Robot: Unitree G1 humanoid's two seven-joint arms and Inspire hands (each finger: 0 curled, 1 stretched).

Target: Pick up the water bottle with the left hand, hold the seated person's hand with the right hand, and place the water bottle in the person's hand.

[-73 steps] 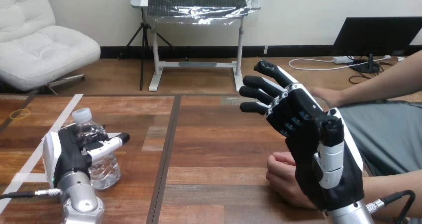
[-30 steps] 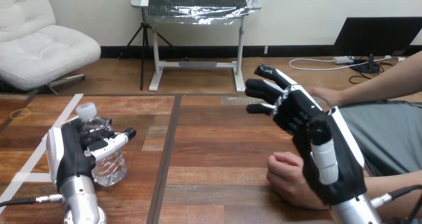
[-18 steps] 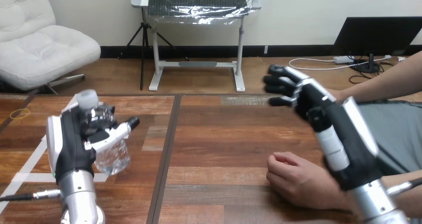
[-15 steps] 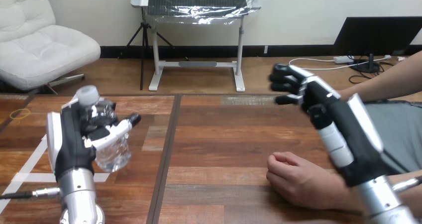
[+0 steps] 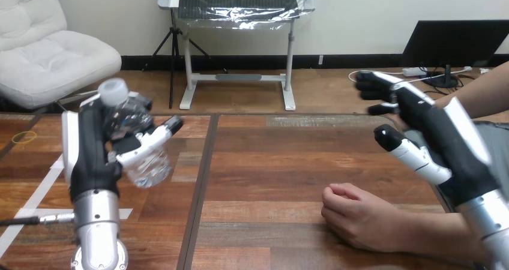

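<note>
- Head view, left side: your left robot hand [image 5: 90, 156] is clamped round the water bottle [image 5: 149, 167], with fingers and thumb curled across its clear body.
- The water bottle is in the air above the left part of the worktop [image 5: 270, 162]. It is tilted, with the white cap [image 5: 113, 92] at the top leaning left and the base swung toward the right.
- The left forearm [image 5: 96, 234] stands near-vertical under that hand, coming up from the bottom edge.
- Head view, right side: your right robot hand [image 5: 447, 141] is spread, fingers relaxed, with nothing in it. Its thumb [image 5: 408, 153] points left.
- The right robot hand hangs in the air above and to the right of the person's hand [image 5: 357, 216], and the two are apart.
- The person's hand rests on the worktop right of centre, near the front edge. It is curled into a loose fist with the knuckles toward the left.
- The water bottle and the person's hand are well apart, with bare wood between them.
- You also have white tape [image 5: 37, 199] on the worktop's left part, beside the left forearm, and a small yellow band [image 5: 24, 137] lying flat near the left edge.
</note>
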